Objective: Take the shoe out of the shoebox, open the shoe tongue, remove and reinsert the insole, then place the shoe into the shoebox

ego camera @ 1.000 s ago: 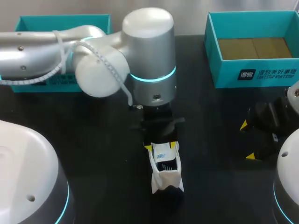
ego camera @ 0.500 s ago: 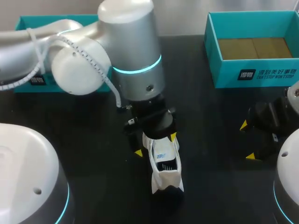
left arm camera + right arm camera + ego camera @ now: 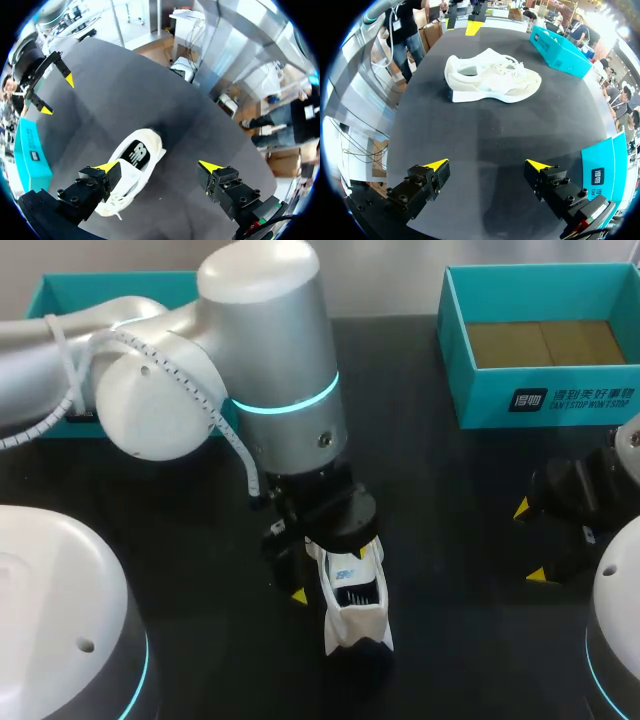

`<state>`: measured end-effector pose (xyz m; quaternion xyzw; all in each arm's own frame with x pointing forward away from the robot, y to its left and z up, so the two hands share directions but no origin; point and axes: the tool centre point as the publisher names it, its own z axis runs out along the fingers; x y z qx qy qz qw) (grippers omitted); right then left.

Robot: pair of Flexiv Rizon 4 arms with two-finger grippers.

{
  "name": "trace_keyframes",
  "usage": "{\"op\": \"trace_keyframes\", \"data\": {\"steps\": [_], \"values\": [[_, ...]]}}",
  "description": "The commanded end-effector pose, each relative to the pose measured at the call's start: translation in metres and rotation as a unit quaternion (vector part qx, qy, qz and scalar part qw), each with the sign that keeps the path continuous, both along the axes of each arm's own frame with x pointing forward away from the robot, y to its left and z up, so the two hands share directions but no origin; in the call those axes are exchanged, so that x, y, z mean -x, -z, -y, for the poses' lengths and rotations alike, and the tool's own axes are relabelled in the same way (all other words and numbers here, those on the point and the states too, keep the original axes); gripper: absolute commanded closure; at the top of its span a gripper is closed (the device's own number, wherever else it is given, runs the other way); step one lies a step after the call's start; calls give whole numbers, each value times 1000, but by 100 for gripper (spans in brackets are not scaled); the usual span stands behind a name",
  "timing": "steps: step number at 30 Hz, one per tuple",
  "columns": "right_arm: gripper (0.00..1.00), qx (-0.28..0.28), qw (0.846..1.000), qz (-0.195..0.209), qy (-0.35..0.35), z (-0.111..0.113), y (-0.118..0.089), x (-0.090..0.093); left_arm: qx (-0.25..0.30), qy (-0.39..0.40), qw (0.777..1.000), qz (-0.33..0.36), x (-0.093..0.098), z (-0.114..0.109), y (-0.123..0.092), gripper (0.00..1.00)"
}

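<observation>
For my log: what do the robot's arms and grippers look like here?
The left arm and right arm are rounded silver-and-white shells with glowing cyan rings at the joints. A white spiral-wrapped cable runs along the left arm. The left gripper and right gripper each have two black bolted fingers with yellow wedge tips.

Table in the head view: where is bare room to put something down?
Bare table lies between the shoe and the right gripper, up to the right shoebox. Crowded around the shoe, under the left gripper.
</observation>
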<state>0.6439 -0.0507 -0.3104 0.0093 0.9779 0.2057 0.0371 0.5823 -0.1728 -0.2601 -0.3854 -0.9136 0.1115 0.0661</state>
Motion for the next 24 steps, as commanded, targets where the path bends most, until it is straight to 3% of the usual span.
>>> {"op": "trace_keyframes", "data": {"steps": [1, 13, 18, 24], "values": [[0, 2, 1000, 1, 0, -1, 0, 1, -14, -167, 984, -57, 4, -10, -9, 0], [0, 2, 1000, 1, 0, -1, 0, 1, -14, -167, 984, -57, 4, -10, -9, 0], [0, 2, 1000, 1, 0, -1, 0, 1, -23, -285, 958, -22, 28, -10, -4, 0], [0, 2, 1000, 1, 0, -1, 0, 1, -42, -342, 939, 13, 39, -10, -3, 0]]}}
